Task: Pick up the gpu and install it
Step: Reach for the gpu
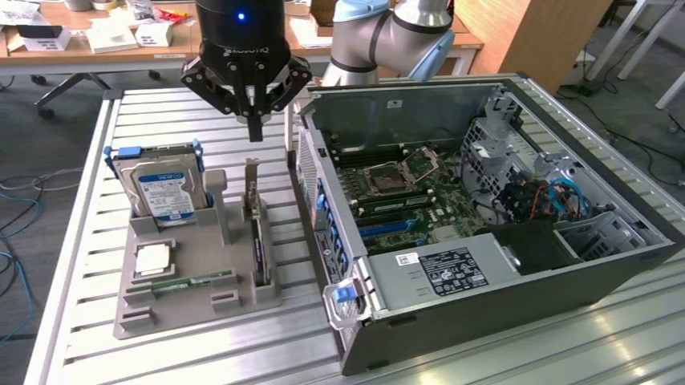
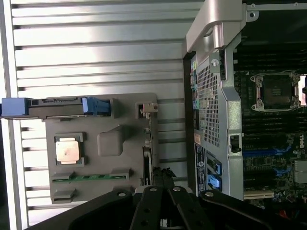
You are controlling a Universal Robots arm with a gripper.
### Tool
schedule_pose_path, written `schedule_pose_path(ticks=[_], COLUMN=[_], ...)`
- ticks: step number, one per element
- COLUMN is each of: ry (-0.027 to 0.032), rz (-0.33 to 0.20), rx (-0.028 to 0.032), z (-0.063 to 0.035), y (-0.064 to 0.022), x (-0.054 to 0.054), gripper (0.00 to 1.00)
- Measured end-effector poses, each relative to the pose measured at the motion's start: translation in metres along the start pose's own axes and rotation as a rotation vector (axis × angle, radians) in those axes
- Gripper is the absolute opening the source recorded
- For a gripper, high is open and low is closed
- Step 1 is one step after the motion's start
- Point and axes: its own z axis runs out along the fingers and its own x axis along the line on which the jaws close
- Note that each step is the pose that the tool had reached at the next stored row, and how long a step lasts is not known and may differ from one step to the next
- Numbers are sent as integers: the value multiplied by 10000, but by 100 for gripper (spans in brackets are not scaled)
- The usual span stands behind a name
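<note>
Exterior view: the fingers point(image 1: 255, 128) are clenched together with nothing between them, and they point straight down from the arm's black head. They hang above the gpu point(image 1: 257, 241) and well apart from it, roughly in line with the card's far end. The gpu stands on its long edge in a slot of the grey holder point(image 1: 160, 309), at the side of the holder nearest the computer case point(image 1: 599, 281). In the wrist view the fingers point(image 2: 162, 173) sit over one end of the card's thin top edge point(image 2: 146, 160), and its silver bracket lies at the other end. The holder also carries a hard drive point(image 1: 160, 188) with a blue label, a processor chip point(image 1: 153, 258) and a green memory stick point(image 1: 188, 282). All of this rests on the slatted counter point(image 1: 139, 112). The case lies open beside the holder with its motherboard point(image 1: 418, 200) exposed. Judgement: the pick-up step is in hand, at the approach stage, and the card is not yet grasped. A grasp calls for the fingers to part, straddle the card's top edge and descend squarely, clear of the holder's upright posts.
</note>
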Motion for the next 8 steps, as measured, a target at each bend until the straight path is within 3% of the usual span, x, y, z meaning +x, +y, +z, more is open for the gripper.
schedule_pose_path(ticks=[8], ry=[0], rz=[-1], rx=[0], z=[-1], y=[-3], x=[45], gripper=[11])
